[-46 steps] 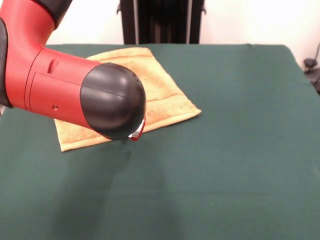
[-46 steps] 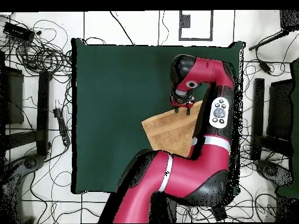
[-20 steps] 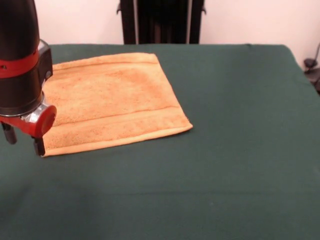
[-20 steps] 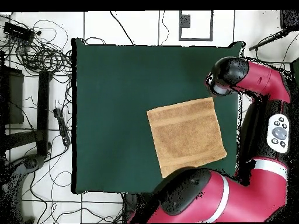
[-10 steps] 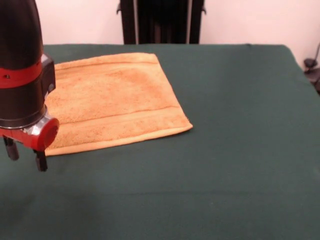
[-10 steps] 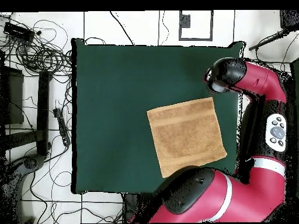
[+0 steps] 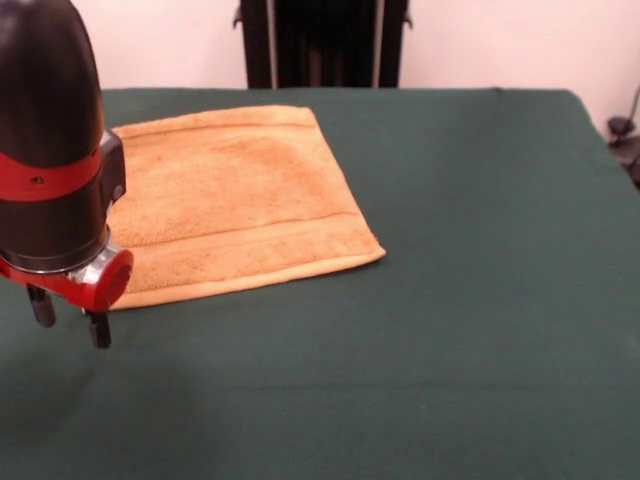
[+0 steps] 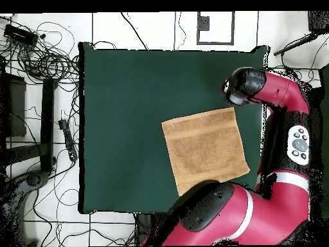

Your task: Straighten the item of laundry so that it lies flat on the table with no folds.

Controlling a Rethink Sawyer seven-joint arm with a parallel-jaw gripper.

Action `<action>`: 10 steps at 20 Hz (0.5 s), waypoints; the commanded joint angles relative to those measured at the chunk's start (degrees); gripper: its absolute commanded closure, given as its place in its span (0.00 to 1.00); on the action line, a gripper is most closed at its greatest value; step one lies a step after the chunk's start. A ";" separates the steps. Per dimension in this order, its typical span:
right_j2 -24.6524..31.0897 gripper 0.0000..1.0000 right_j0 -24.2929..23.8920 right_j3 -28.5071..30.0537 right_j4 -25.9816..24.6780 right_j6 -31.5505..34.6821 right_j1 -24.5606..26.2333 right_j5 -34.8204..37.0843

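- One gripper (image 7: 70, 322) is seen at the left edge of the front view, hanging from a black and red wrist; its two dark fingers (image 7: 98, 330) are spread apart with nothing between them, so it is released and empty.
- One item of laundry (image 7: 225, 200), a yellow-orange towel, is spread flat on the table (image 7: 470, 300), with no fold to be made out in either view.
- In the front view the towel lies just beside the gripper, on the side toward the robot and toward the picture's right; the gripper's tips are seen against bare green cloth just past the towel's near left corner, and no contact with the towel is seen.
- In the overhead view the towel (image 8: 204, 149) is found in the table's right half, toward the robot's base, and the black end of the arm (image 8: 244, 85) stands just off its upper right corner.
- The towel's left side is partly hidden behind the wrist in the front view.
- Two woven bands are counted on the towel in the front view, one near the front hem and one near the far hem.
- One table is counted, covered in dark green cloth (image 8: 128, 116).
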 commanded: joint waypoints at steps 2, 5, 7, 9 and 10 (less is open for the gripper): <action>5.93 0.00 1.16 7.68 -1.37 -9.30 1.99 -4.08; 5.75 0.00 1.07 7.80 -1.31 -8.70 1.85 -4.38; 5.57 0.00 1.04 7.80 -1.15 -8.30 1.70 -3.97; 5.53 0.00 0.97 8.19 -1.08 -7.62 1.39 -4.87; 5.50 0.00 1.03 7.89 -1.10 -7.75 1.52 -4.46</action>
